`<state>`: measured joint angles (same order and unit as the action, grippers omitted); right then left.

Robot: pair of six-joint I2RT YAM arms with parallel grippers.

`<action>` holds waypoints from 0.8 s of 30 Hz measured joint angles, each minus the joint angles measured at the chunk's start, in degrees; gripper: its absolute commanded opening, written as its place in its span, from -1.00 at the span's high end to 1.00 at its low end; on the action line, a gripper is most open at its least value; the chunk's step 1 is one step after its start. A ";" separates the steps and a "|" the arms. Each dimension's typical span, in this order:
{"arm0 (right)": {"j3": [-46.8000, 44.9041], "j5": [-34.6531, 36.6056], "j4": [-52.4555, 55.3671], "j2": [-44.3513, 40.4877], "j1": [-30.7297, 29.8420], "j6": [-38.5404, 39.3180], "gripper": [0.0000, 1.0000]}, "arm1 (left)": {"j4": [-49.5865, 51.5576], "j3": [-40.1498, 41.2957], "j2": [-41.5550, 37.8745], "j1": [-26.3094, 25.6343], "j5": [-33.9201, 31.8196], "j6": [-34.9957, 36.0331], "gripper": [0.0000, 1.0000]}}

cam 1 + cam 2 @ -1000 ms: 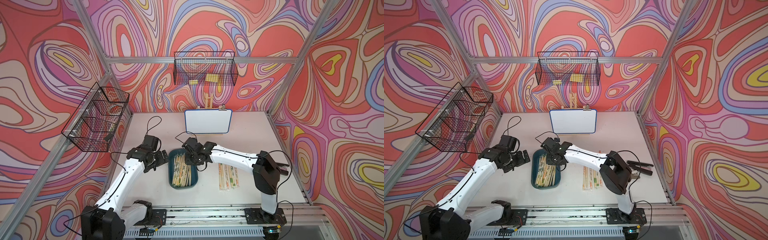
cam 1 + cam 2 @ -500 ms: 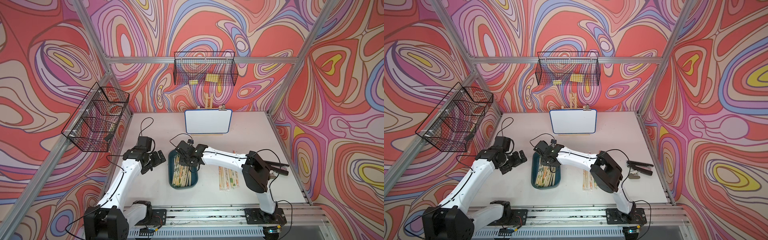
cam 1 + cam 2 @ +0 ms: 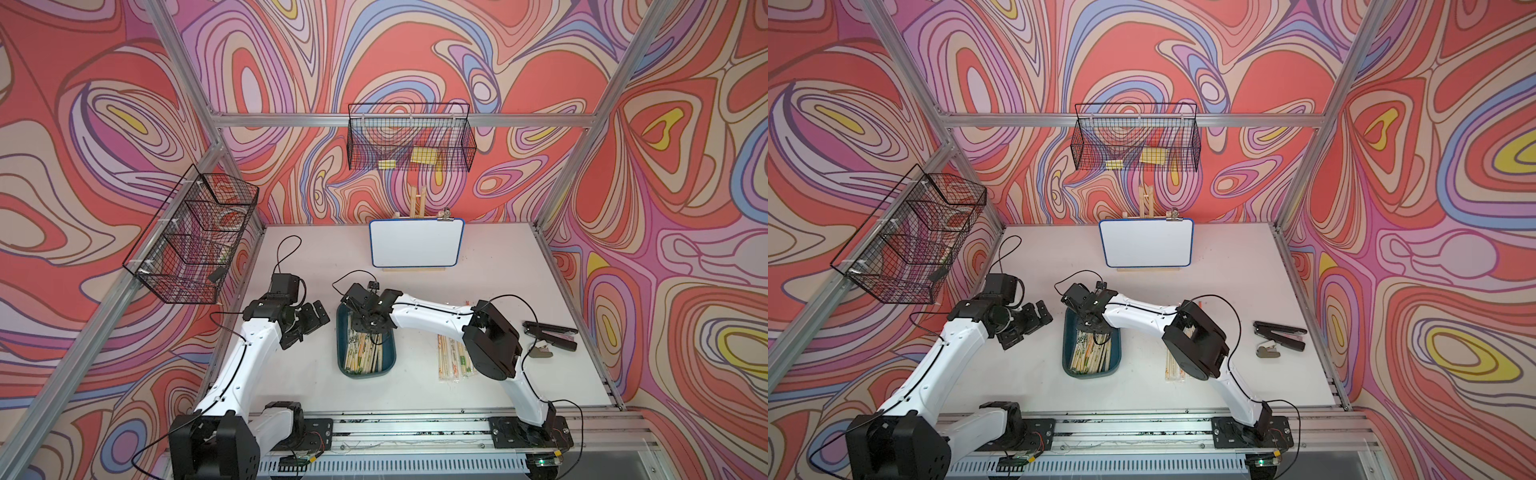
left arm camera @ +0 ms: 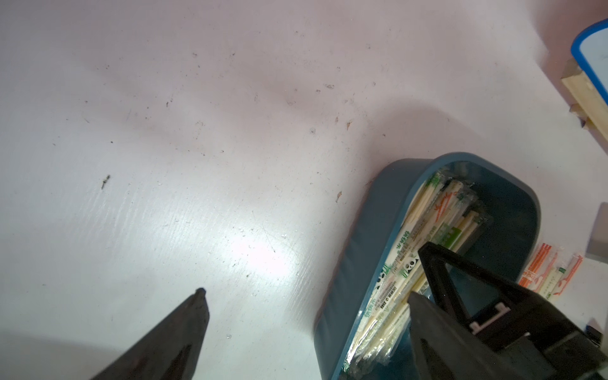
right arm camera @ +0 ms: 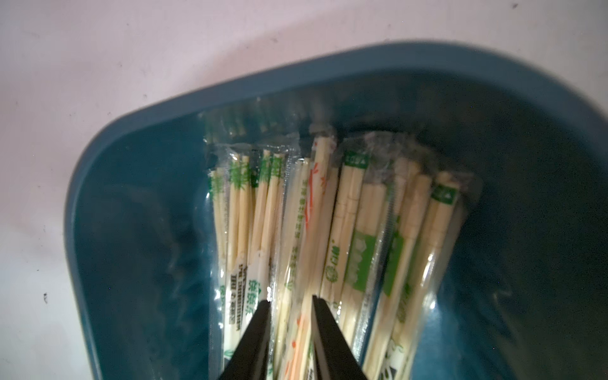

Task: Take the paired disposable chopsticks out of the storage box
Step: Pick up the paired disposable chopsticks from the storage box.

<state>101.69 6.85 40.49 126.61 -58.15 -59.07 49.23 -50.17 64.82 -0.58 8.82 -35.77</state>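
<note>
Since a moment ago the right gripper (image 5: 291, 301) has slid left into the far end of the storage box (image 3: 365, 373). Its fingers (image 5: 258, 342) sit close on each side of one orange-marked pair among the paired disposable chopsticks (image 5: 358, 263); I cannot tell if they pinch it. The left gripper (image 3: 307, 326) is wide open and holds nothing. The box sits mid-table (image 3: 299, 374), nearer the front edge. More wrapped pairs (image 3: 449, 365) lie beside it, toward the right edge.

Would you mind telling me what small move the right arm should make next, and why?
Probably close the right gripper: its jaws straddle an orange-printed chopstick pair in the storage box, seemingly not pinching it yet.
</note>
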 measured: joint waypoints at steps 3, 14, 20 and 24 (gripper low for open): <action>-0.02 -0.48 -0.66 -0.02 0.00 0.00 0.43 | -0.02 0.00 0.00 0.24 0.04 0.00 -0.99; 0.37 -2.95 -3.08 0.00 0.00 -0.15 0.41 | -0.63 0.00 0.02 1.44 0.04 0.00 -0.99; 0.37 -3.56 -4.04 0.02 0.15 -0.20 0.43 | -0.66 0.00 0.02 1.62 0.11 0.00 -0.99; 0.42 -3.93 -4.50 0.63 0.44 -0.28 0.45 | -0.66 0.00 0.02 1.70 0.26 -0.02 -1.00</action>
<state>102.10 2.92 35.99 127.24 -57.71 -59.35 48.58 -50.17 64.84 1.13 9.08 -35.79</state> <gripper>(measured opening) 0.279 0.997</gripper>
